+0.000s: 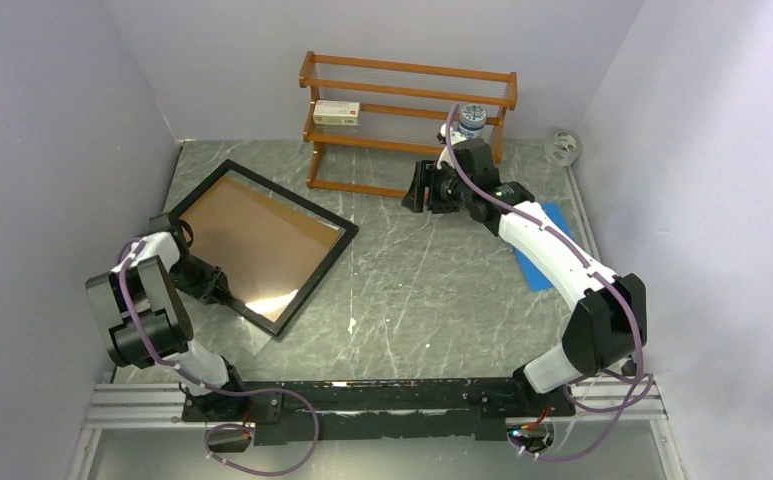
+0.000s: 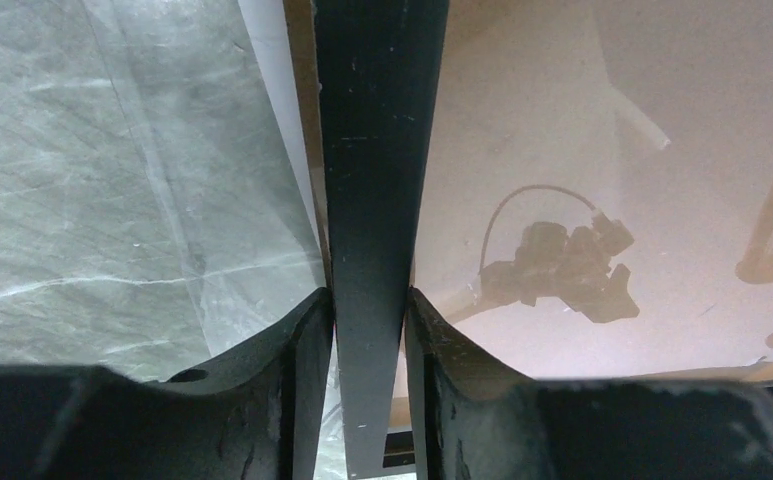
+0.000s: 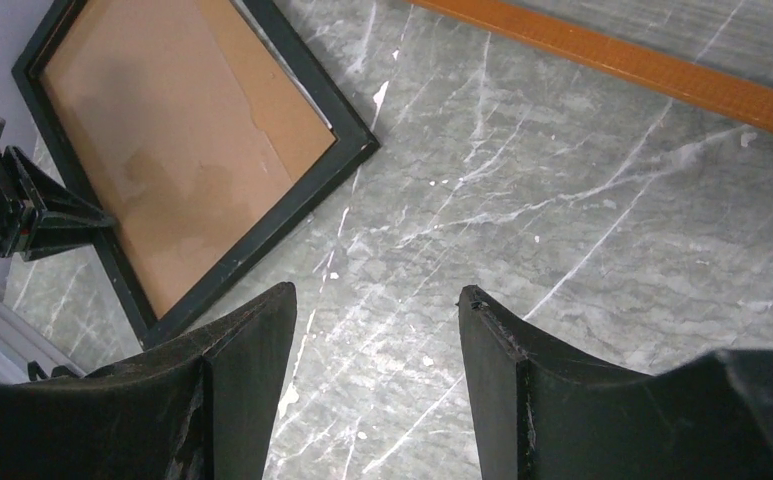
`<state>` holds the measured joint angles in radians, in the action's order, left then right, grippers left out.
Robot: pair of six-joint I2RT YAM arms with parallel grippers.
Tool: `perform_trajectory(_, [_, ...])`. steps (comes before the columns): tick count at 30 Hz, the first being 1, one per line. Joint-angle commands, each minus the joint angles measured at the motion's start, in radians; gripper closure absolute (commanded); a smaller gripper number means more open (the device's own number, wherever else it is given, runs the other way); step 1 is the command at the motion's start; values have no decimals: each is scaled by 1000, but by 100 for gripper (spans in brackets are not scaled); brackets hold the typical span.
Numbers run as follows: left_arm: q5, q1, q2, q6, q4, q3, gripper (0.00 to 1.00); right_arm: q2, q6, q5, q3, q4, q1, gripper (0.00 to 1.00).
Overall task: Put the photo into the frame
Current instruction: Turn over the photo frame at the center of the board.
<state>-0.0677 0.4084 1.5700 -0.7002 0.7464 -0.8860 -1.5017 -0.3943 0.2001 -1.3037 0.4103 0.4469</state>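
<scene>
Left claw (image 2: 370, 325) grips the near black edge of the frame (image 1: 258, 243), which lies on the tabletop (image 1: 432, 290). Right claw (image 3: 377, 300) hangs open, frame well apart.

All views share the frame (image 1: 314, 285), left wrist seemingly closest.

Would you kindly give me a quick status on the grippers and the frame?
Left gripper shut on the frame, at its border. Right gripper open, empty, above the table. Frame flat, brown board showing inside. Wooden rack stands apart behind.
</scene>
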Motion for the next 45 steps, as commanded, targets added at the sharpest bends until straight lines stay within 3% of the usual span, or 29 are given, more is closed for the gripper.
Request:
perform_trajectory(1, [11,4,39,7,29,-34,65,44,-7,-18,2,-42,5,36])
perform_trajectory(12, [14,3,-108,34,193,-101,97,37,-26,19,-5,-35,23,36])
perform_trajectory(22, [52,-10,-250,84,406,-240,97,-25,-35,193,-80,34,126,31])
perform_trajectory(26, [44,-35,-273,126,410,-290,98,-45,-51,156,-89,-31,244,27])
perform_trajectory(34, [8,-64,-279,167,431,-376,98,-290,-51,105,-374,-39,463,24])
perform_trajectory(37, [-16,-73,-276,178,450,-384,97,-381,-31,104,-501,-7,507,23])
perform_trajectory(45, [-53,-91,-338,130,418,-312,98,-532,-1,123,-642,-46,600,19])
